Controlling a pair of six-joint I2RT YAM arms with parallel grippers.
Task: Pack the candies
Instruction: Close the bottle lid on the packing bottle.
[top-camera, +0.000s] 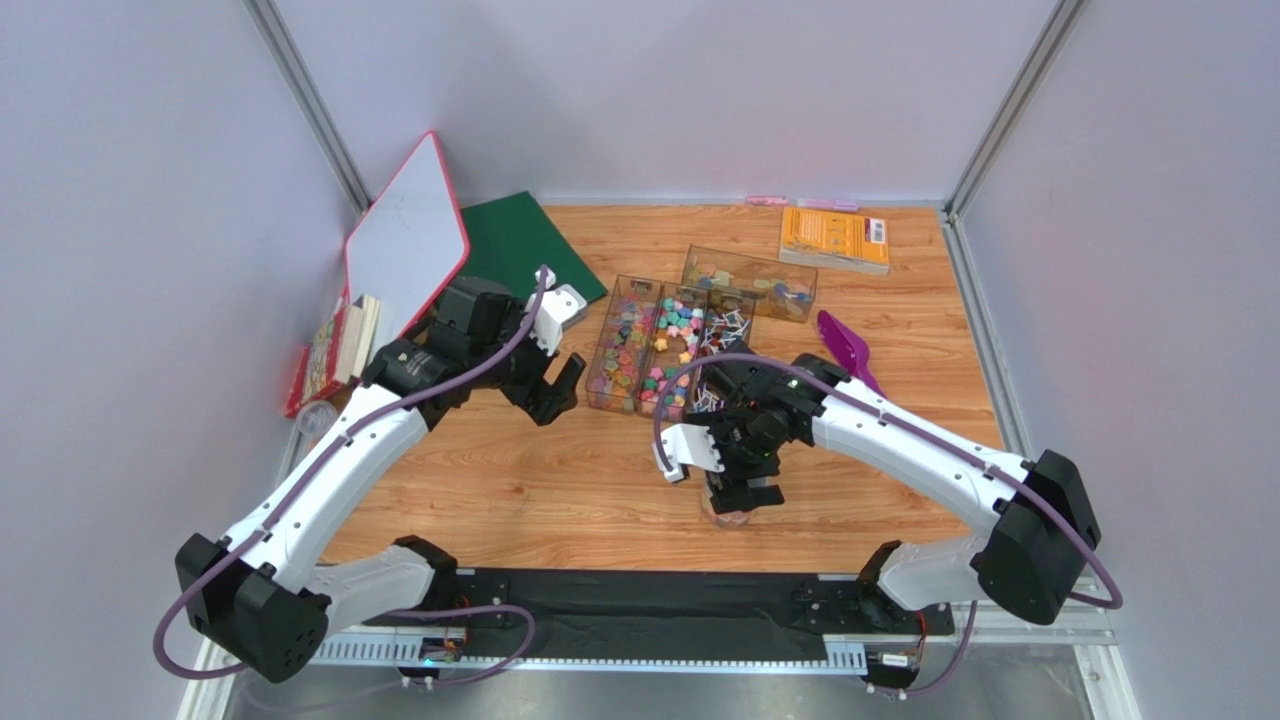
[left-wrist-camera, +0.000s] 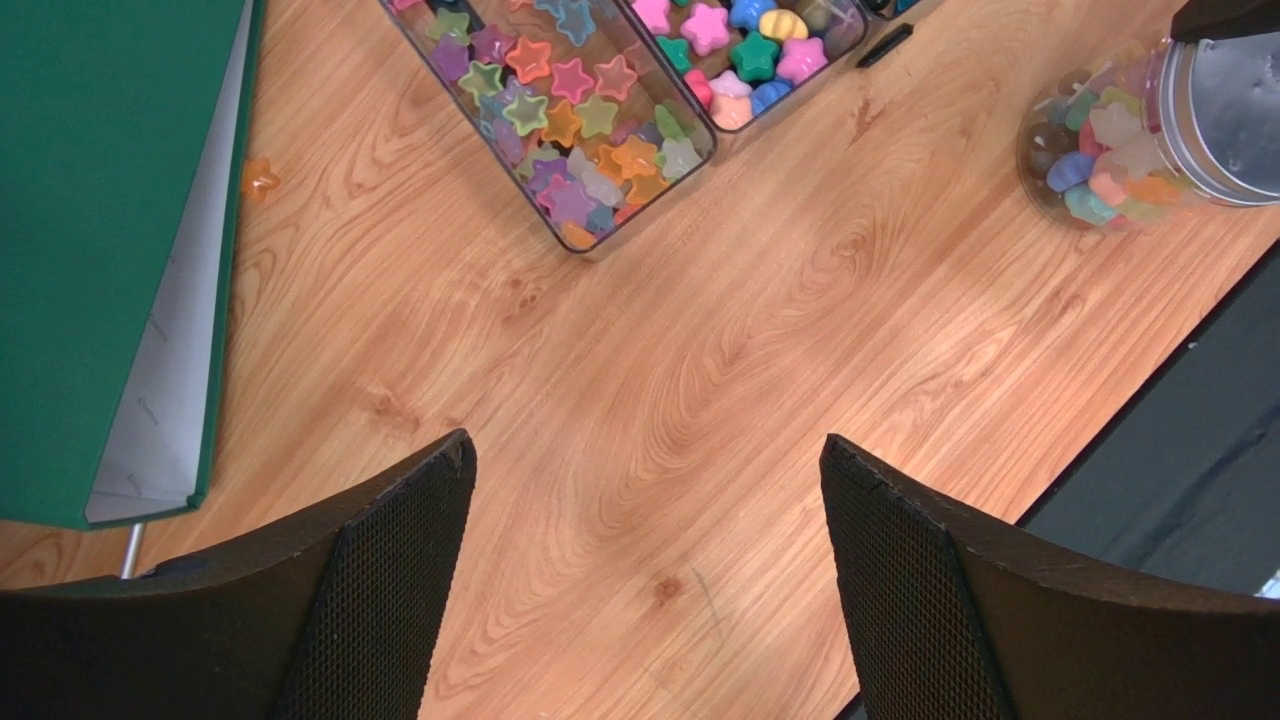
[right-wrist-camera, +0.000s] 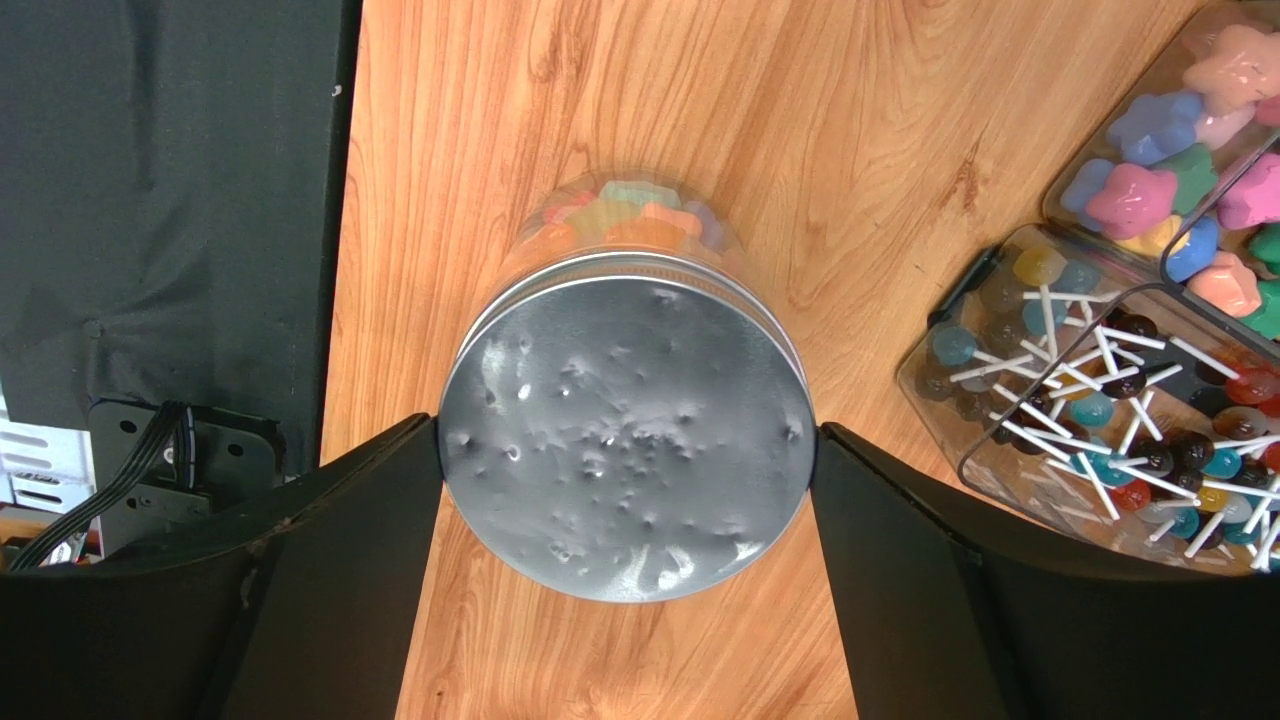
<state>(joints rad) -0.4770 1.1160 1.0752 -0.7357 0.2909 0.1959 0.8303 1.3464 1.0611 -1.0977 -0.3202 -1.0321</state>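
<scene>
Your right gripper (right-wrist-camera: 628, 438) sits straight above the jar (left-wrist-camera: 1059, 165). Its two fingers flank the silver lid (right-wrist-camera: 631, 375) left and right, with the pads at the rim on both sides. You cannot tell from these views whether they squeeze the lid or only touch it. The jar stands upright toward the near side of the table (left-wrist-camera: 676, 375), its axis running straight up into that wrist, so any twist or lift would go along that line. Candies (right-wrist-camera: 639, 203) show through the clear wall under the lid, and more lie in the trays (left-wrist-camera: 646, 195) farther off, slightly left of the jar. Your left gripper (left-wrist-camera: 646, 450) hangs spread and empty over wood, with the jar to its right and nearer. The right arm is the one placed for the next move.
</scene>
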